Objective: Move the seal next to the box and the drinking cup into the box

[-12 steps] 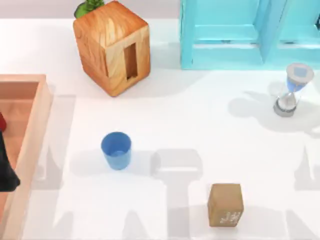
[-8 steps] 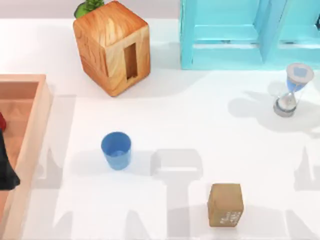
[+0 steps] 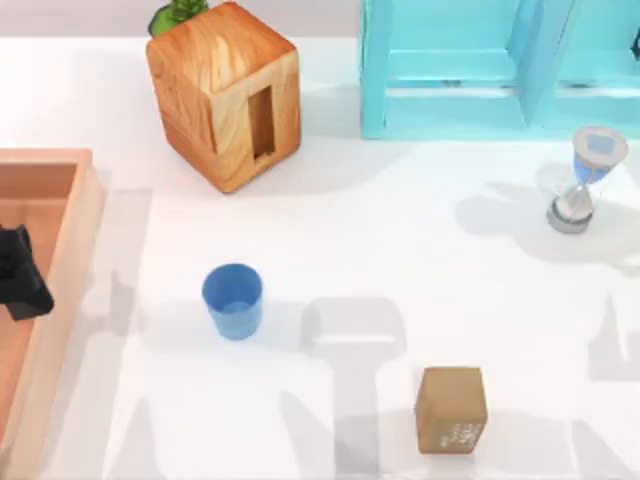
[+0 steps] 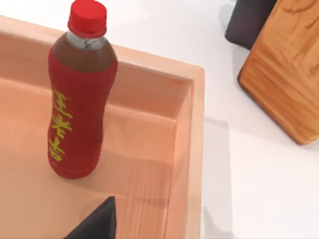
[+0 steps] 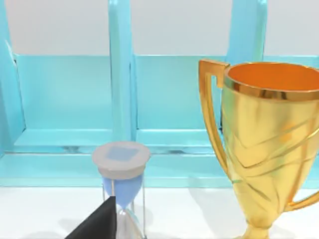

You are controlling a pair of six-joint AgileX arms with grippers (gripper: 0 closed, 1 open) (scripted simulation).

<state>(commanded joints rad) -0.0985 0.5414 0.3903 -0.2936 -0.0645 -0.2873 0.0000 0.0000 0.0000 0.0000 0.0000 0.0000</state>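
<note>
The blue drinking cup (image 3: 232, 298) stands upright on the white table, left of centre. The seal (image 3: 451, 408), a small tan block with pale marks on its front face, sits near the front edge, right of the cup. The box (image 3: 84, 235), a shallow reddish-brown tray, lies at the table's left edge, and its corner wall (image 4: 193, 144) also appears in the left wrist view. My left gripper (image 3: 20, 275) hovers over the box, well left of the cup. A dark part of my right gripper (image 5: 94, 226) shows in front of the hourglass.
A red bottle (image 4: 79, 104) stands inside the box. A large glossy wooden cube (image 3: 225, 92) with a slot stands behind the cup, a green plant (image 3: 176, 14) behind it. A turquoise cabinet (image 3: 500, 65) lines the back right, with an hourglass (image 3: 584, 180) and a gold trophy (image 5: 269, 144) before it.
My left gripper has moved away from the table's front edge, staying over the box. The cup and the seal have not moved.
</note>
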